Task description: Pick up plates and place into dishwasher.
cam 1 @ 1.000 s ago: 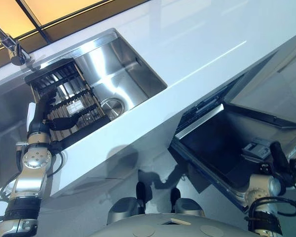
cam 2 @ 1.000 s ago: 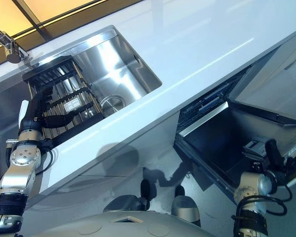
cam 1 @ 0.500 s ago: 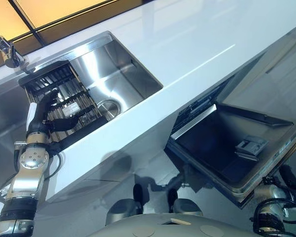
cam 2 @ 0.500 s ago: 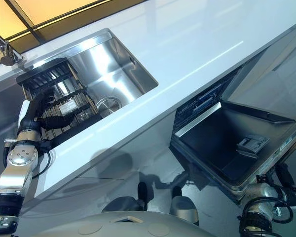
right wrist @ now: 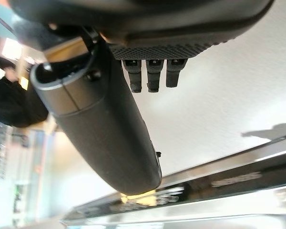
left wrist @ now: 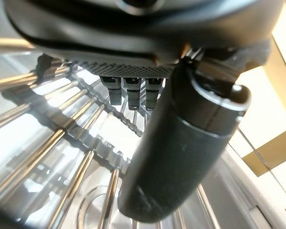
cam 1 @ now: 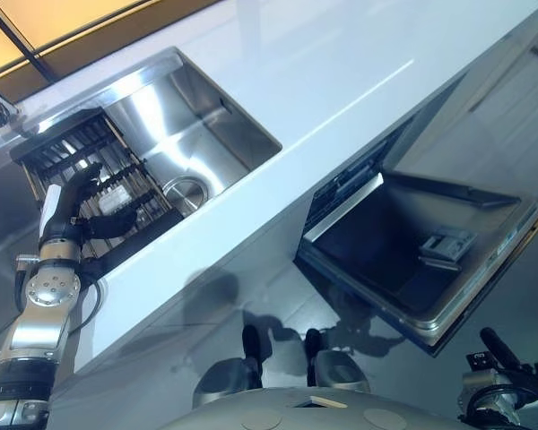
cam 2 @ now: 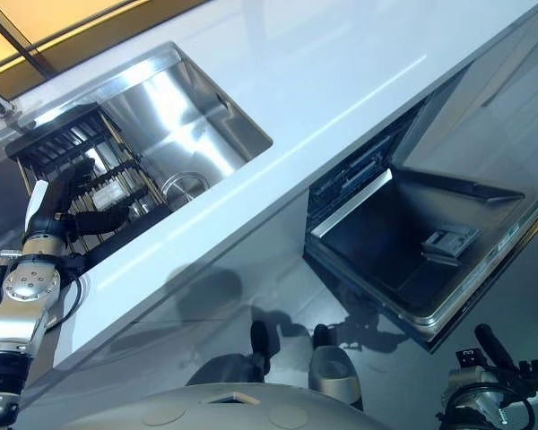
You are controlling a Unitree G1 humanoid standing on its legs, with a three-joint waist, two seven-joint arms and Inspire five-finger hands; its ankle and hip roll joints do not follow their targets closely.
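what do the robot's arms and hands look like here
Both arms are silver-grey metal with black bands and round jointed sections. The left hand is dark with a white cover along its back. The right hand is also dark, with a small white marking near its wrist. Up close, each hand has a grippy textured palm, a thick smooth black thumb and short dark fingers.

The left arm is silver-grey metal, with a round disc-shaped wrist joint and black bands lower down. Its dark left hand [cam 1: 67,210] bears a white cover on one side. The right hand [cam 2: 493,351] is dark too, with a textured palm pad and short black fingers [right wrist: 152,76].
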